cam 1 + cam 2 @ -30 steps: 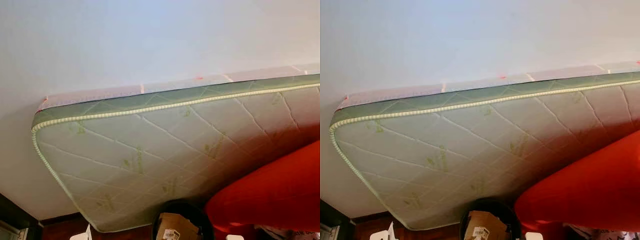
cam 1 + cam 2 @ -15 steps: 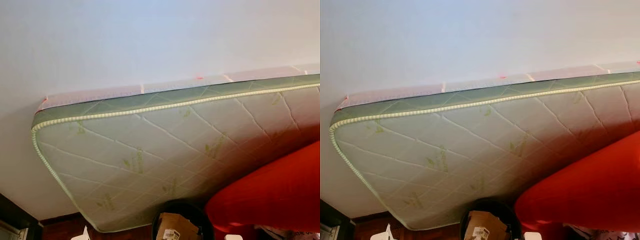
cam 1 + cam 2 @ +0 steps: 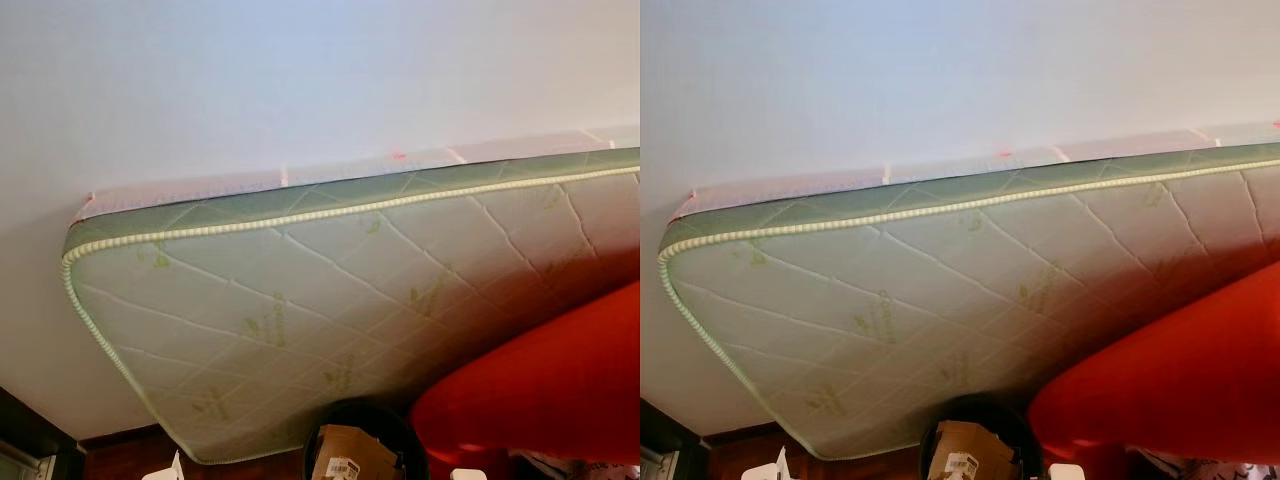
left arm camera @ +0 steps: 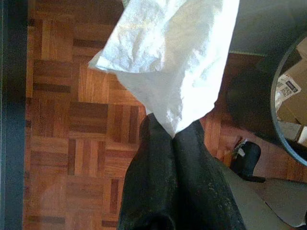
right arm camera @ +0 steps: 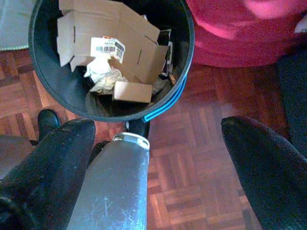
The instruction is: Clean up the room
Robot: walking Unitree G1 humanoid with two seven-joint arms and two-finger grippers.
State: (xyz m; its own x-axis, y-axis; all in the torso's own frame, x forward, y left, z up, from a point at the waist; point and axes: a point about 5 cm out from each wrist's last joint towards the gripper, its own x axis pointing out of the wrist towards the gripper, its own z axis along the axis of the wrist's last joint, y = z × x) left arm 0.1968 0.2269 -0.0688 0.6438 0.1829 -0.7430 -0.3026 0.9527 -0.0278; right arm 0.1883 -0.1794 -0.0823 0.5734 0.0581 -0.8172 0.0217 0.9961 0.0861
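- Pinching one white paper (image 4: 168,62), the left gripper (image 4: 172,136) has its fingers pressed together above the wood floor (image 4: 72,143).
- One black bin (image 5: 62,91) holds one cardboard box (image 5: 120,38).
- Right gripper (image 5: 158,158) fingers spread wide, just near the bin.
- One green mattress (image 3: 330,290) leans far back; one red cushion (image 3: 540,390) sits right.

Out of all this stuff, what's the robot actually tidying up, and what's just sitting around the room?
Part of the job:
white paper, pinched in the left gripper
black bin holding cardboard and crumpled paper
right gripper, open near the bin

Just lying about:
quilted mattress against the wall
red cushion
parquet floor

Head eyes face the mattress (image 3: 300,300); wrists look floorward — sharing the bin (image 5: 110,57).
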